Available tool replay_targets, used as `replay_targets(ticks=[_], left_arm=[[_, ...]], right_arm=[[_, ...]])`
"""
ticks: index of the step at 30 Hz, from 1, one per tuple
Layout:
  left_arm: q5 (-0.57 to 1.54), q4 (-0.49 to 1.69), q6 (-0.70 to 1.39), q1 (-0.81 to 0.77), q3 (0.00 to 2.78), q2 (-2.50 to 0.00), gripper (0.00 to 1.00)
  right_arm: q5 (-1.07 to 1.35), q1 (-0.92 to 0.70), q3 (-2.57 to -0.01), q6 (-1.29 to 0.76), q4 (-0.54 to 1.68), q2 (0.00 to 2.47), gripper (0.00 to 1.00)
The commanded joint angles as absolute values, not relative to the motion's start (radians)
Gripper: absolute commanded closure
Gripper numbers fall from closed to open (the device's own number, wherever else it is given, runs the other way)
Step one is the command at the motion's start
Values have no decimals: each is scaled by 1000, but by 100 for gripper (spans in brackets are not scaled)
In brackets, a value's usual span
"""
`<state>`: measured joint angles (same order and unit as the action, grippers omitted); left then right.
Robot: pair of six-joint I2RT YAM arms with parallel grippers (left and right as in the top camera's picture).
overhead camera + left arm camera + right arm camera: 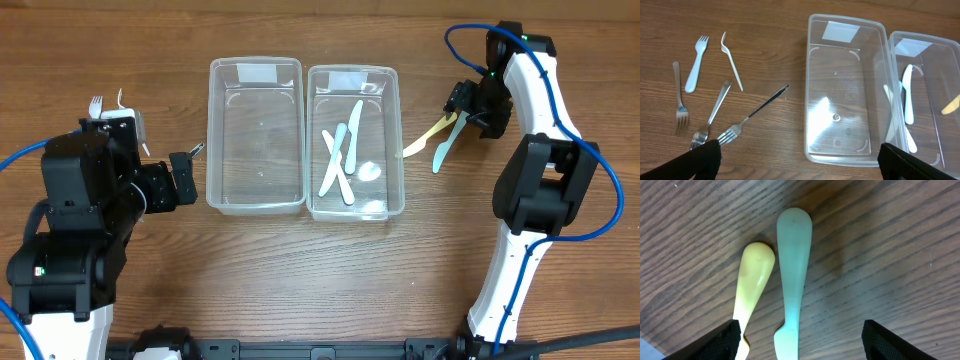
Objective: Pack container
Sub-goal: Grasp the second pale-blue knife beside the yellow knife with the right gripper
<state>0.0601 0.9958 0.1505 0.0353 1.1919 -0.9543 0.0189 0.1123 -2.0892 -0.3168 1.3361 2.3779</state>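
- Green knife [792, 265] and yellow utensil [756, 277], handle ends only, fill the right wrist view. They lie side by side on the tabletop [900, 240], nearly touching.
- Right claw [800, 332] is spread wide w/ both handles btwn its fingers, gripping nothing.
- Risk: closing from here likely pinches both at once. They could scissor apart, so one slips out or drops short of the box. Thin flat handles on wood also give poor purchase.
- Left wrist view: left claw [797, 160] is apart too, empty, hanging over the tabletop near the forks and the left box [808, 100], which is bare inside.
- Three metal forks [752, 114] lie close by, two w/ heads nearly touching beside a claw finger. Two white plastic forks [695, 67] sit further off.
- Risk: grabbing one metal fork may drag its neighbour, or the fingers skid on the steel.
- Overhead: both boxes sit side by side mid-tabletop. Right box [398, 140] holds pale knives [343, 165].
- The yellow utensil's far end lies just beside the right box's wall, so a sloppy lift could nudge the box.
- Packing looks early: all forks and the right-side pair are outside the boxes.
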Motion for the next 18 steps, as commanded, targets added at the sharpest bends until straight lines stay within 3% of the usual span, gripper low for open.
replay_targets(ticks=[1,14,16,18], left_arm=[[68,991,131,39,1214,-956,0],[68,991,131,39,1214,-956,0],[68,991,131,39,1214,-956,0],[68,991,131,39,1214,-956,0]], right_arm=[[20,113,-2047,-318,1312,2381,20],[18,114,-1872,-345,1194,2381,20],[17,114,-1870,-348,1195,2381,23],[18,113,-1870,-347,1198,2381,32]])
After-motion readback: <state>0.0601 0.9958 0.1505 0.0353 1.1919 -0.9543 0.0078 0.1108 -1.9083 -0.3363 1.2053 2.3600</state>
